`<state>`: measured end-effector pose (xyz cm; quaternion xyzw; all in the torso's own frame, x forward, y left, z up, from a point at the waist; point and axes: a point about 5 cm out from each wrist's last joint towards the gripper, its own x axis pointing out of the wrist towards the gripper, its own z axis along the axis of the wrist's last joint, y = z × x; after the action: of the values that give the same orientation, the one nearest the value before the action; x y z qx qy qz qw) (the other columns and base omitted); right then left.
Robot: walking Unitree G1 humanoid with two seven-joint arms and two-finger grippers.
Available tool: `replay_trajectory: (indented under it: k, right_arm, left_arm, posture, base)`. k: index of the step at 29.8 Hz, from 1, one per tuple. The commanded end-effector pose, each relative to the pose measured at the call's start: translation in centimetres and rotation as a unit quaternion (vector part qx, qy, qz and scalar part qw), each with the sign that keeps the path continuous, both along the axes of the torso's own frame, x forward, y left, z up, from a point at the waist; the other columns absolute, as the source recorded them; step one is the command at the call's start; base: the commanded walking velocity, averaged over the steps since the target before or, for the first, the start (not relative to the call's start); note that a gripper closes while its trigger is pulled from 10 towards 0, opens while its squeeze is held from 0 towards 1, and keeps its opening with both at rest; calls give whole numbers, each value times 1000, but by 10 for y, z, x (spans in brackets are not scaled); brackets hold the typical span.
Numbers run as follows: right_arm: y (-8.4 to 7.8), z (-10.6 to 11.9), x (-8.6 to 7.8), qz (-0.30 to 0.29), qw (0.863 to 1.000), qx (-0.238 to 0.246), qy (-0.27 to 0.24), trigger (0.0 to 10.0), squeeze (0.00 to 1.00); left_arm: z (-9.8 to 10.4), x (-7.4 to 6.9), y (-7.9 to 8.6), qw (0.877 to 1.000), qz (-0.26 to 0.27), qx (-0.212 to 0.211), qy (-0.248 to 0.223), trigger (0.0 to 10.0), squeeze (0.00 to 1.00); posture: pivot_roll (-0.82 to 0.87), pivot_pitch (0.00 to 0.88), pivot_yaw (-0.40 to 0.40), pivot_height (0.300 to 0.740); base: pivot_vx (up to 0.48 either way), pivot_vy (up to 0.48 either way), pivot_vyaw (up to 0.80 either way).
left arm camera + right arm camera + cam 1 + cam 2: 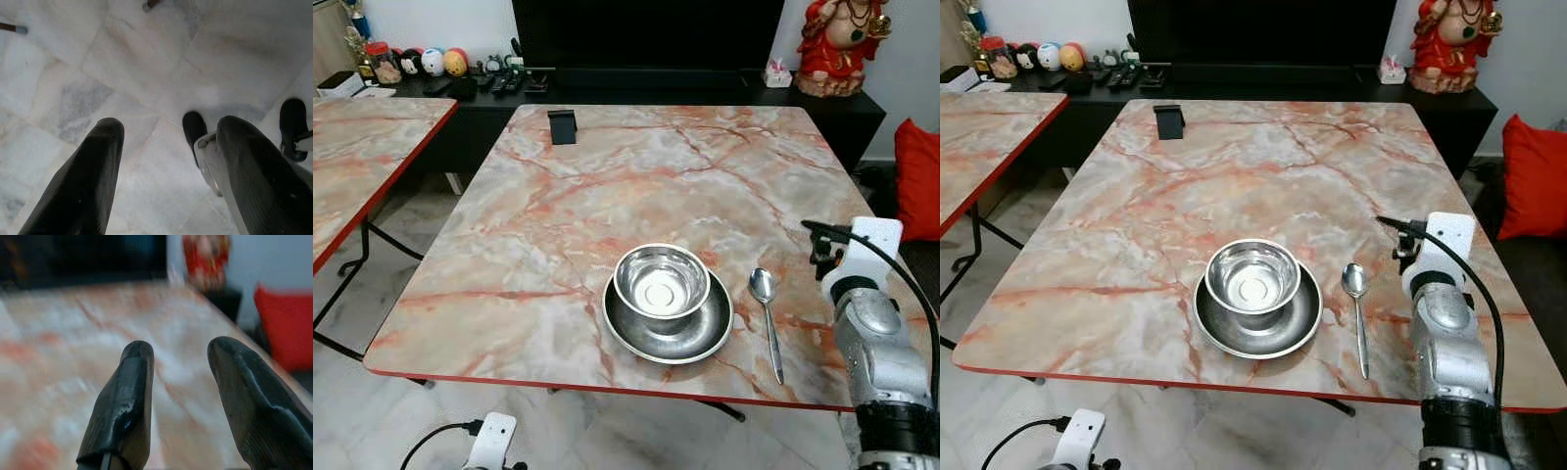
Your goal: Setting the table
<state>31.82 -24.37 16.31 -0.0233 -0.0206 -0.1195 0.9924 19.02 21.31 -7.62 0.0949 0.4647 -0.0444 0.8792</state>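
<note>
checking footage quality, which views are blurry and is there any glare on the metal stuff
Right wrist view: motion-blurred, table and red statue smeared behind the right gripper. Left wrist view: floor soft. Eye views: sharp, bright reflections inside the bowl and on the plate rim.

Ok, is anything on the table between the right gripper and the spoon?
Nothing visible. The spoon lies on bare marble just right of the plate holding the bowl. The right gripper, fingers open, is over the table's right side, with only tabletop between them.
</note>
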Motion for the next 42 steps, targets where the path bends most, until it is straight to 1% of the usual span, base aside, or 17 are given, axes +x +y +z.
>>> replay_trajectory:
  k: [1, 3, 7, 10, 14, 15, 17, 19, 25, 29, 30, 33, 37, 42]
  right_arm:
    - [5, 7, -5, 4, 999, -17, -29, 10000, 0]
    - [10, 1, -10, 4, 1000, -14, -27, 10000, 0]
    - [15, -5, -16, -1, 999, 0, -33, 10000, 0]
    - [20, -1, -18, 1, 999, -2, -53, 10000, 0]
    - [25, 5, -21, 2, 997, -19, -75, 10000, 0]
    - [26, 9, -21, 2, 996, -18, -88, 10000, 0]
    - [28, 12, -22, 1, 995, -16, -98, 10000, 0]
    - [29, 14, -23, 3, 994, -12, -106, 10000, 0]
    - [34, 14, -21, 12, 994, -28, -109, 10000, 0]
    - [35, 16, -20, 10, 993, -26, -113, 10000, 0]
    - [36, 16, -20, 12, 993, -26, -114, 10000, 0]
    - [37, 17, -19, 15, 993, -25, -116, 10000, 0]
    - [38, 17, -19, 13, 993, -26, -116, 10000, 0]
    - [41, 15, -20, 16, 992, -22, -120, 10000, 0]
  left_arm:
    - [-1, -2, 3, 1000, 5, 4, -2, 10000, 0]
    - [0, -2, 3, 1000, 6, 9, -4, 10000, 0]
    - [0, -2, 5, 1000, 4, 17, -1, 10000, 0]
    - [0, -3, 5, 1000, 14, 15, -7, 10000, 0]
    - [0, -3, 6, 1000, 14, 17, -7, 10000, 0]
    - [0, -3, 7, 1000, 15, 17, -7, 10000, 0]
    - [0, -4, 7, 1000, 18, 14, -5, 10000, 0]
    - [-1, -4, 7, 1000, 23, 11, -5, 10000, 0]
    - [-2, -5, 4, 1000, 26, 8, -5, 10000, 0]
    - [-2, -6, 4, 1000, 30, 8, -3, 10000, 0]
    - [-3, -7, 4, 999, 49, 2, -2, 10000, 0]
    - [-4, -9, 4, 997, 75, -8, 0, 10000, 0]
    - [-5, -12, 5, 996, 86, -11, 0, 10000, 0]
    - [-6, -15, 6, 996, 87, -10, 3, 10000, 0]
  posture:
    - [-36, 0, 14, 740]
    - [-36, 0, 15, 740]
    - [-38, 0, 21, 740]
    - [-39, 0, 21, 740]
    - [-37, 0, 22, 740]
    - [-40, 0, 24, 740]
    - [-40, 0, 24, 740]
    - [-38, 0, 19, 740]
    - [-31, 0, 6, 740]
    - [-30, 0, 4, 740]
    - [-33, 0, 3, 740]
    - [-33, 0, 2, 740]
    - [-35, 0, 7, 740]
    - [-31, 0, 12, 740]
  base:
    - [0, 0, 0]
    - [0, 0, 0]
    - [0, 0, 0]
    - [0, 0, 0]
    - [0, 0, 0]
    - [0, 0, 0]
    - [0, 0, 0]
    - [0, 274, 0]
    - [0, 393, 0]
    - [0, 397, 0]
    - [0, 398, 0]
    - [0, 396, 0]
    - [0, 398, 0]
    - [0, 395, 0]
